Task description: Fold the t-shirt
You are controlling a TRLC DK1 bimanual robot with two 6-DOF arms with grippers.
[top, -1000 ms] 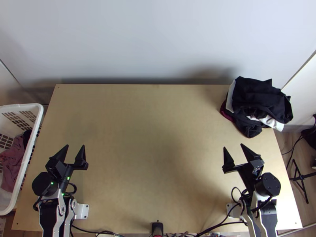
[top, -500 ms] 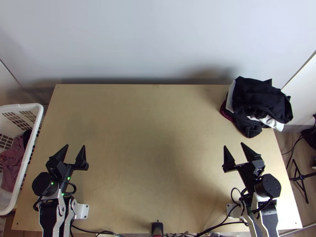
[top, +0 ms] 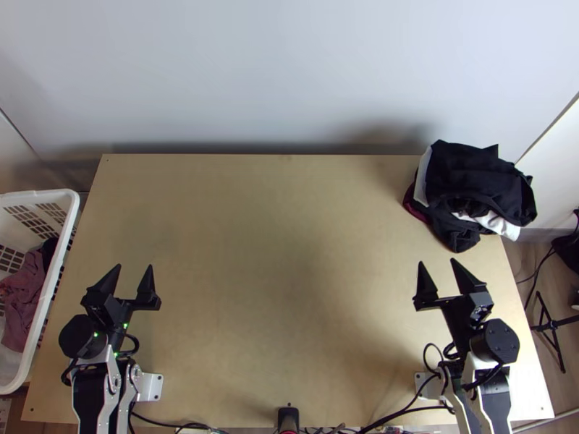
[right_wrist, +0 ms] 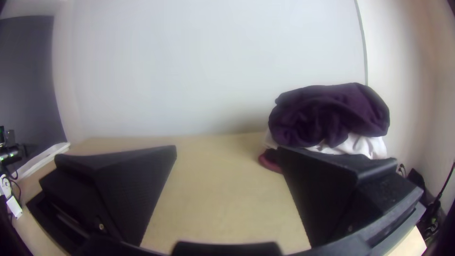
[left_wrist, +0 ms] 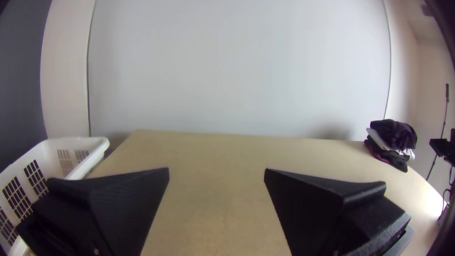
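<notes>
Two jaws stand apart, left gripper (top: 134, 267) and right gripper (top: 438, 262); the shirt, which I cannot single out, is probably in the pile (top: 474, 173) ahead and slightly rightward of the nearer right gripper, long axis unclear.

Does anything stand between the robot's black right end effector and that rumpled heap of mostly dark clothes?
Nothing visible does: light wooden tabletop lies between the open, two-fingered black right end effector and the heap of black, white and maroon clothes. Whether a t-shirt is in it, I can't tell.
</notes>
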